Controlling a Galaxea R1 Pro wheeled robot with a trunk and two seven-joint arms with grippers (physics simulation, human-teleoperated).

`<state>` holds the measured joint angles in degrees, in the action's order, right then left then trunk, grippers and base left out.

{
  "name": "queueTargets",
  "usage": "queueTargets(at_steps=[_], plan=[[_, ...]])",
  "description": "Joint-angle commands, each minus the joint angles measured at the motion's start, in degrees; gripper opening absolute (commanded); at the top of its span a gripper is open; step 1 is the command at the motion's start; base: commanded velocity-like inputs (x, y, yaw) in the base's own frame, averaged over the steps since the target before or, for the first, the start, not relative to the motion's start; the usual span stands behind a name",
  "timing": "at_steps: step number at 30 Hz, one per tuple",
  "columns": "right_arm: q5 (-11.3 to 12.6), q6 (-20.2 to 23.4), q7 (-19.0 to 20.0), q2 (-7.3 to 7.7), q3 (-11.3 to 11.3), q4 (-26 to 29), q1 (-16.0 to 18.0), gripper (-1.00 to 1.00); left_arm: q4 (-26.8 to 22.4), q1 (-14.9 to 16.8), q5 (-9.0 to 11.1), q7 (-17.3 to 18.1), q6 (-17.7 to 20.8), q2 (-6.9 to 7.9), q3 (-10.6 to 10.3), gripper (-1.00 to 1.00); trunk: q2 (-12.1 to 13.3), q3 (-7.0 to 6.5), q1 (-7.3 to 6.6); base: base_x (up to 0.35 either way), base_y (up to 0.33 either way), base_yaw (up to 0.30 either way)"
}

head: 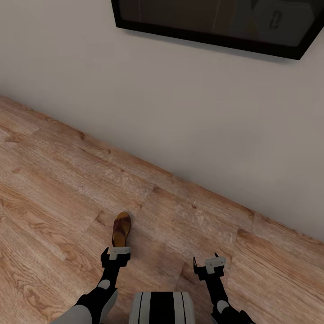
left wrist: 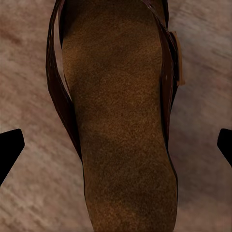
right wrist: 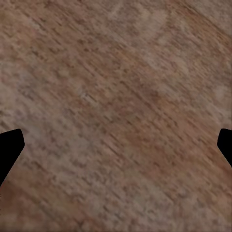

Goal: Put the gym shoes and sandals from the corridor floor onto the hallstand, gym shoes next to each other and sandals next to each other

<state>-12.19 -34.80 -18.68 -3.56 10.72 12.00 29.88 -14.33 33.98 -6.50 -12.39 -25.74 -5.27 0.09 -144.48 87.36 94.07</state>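
Note:
One brown sandal (head: 121,229) lies flat on the corridor floor (head: 54,193), a short way out from the wall. My left gripper (head: 116,254) hovers right above its heel end. In the left wrist view the sandal (left wrist: 121,125) sits between the two wide-apart black fingertips (left wrist: 9,150), its tan footbed up and its dark strap at the toe end; the gripper is open and not touching it. My right gripper (head: 211,265) hangs open over bare planks (right wrist: 116,116), with nothing between its fingers.
A pale wall (head: 180,112) runs diagonally behind the sandal, with a dark-framed panel (head: 216,20) mounted high on it. Wood flooring stretches away to the left and the right of the arms. The robot's trunk (head: 162,308) shows at the bottom edge.

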Motion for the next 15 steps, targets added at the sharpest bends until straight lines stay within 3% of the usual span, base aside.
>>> queueTargets(at_steps=[1, 15], plan=[[0.01, 0.0, 0.01, 0.01, 0.0, 0.01, 0.0, 1.0, 0.0, 0.01, 0.0, 0.0, 0.0, 0.0, 0.0, 1.0, 0.0, 0.0, 0.0, 0.002, 0.0, 0.0], [0.0, -0.09, 0.05, 0.03, 0.03, 0.04, 0.0, 1.0, 0.0, -0.02, 0.0, 0.0, 0.0, 0.0, 0.0, 1.0, 0.0, 0.31, 0.0, 0.0, 0.0, 0.0]])
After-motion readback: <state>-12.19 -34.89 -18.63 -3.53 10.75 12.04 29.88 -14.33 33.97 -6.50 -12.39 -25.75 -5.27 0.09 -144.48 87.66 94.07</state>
